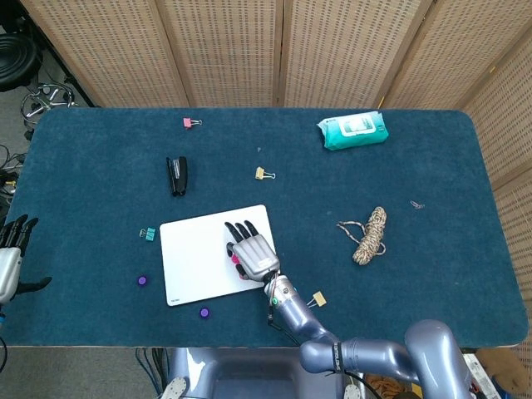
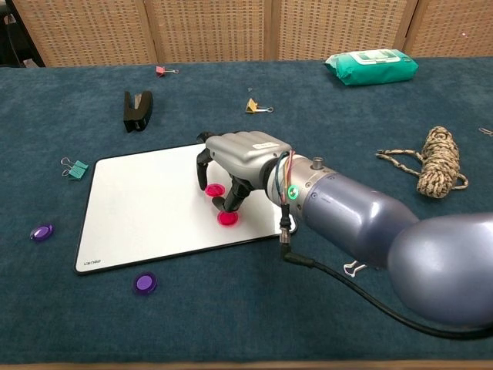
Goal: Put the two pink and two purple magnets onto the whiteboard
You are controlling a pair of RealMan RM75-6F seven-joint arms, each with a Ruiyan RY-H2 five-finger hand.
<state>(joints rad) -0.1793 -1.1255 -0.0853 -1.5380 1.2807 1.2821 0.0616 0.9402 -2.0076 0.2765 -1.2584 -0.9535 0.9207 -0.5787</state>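
The tabletop (image 2: pixel 92 324) is covered in matt, napped blue cloth. The whiteboard (image 2: pixel 146 208) is smooth and glossy. The pink magnets (image 2: pixel 227 219) and purple magnets (image 2: pixel 144 283) look like shiny plastic. The right hand (image 2: pixel 239 158) has a satin metallic shell; the rope (image 2: pixel 439 160) is rough, twisted fibre.

A table (image 1: pixel 432 174) covered in dark teal carpet-like fabric is filling the middle of the room. Behind it, woven cane screen panels (image 1: pixel 224 50) in pale wooden frames are standing side by side, forming the backdrop. At the left, black cables (image 1: pixel 12 58) and a metal stand (image 1: pixel 41 101) are lying on a grey floor (image 1: pixel 12 125). Even light is falling throughout.
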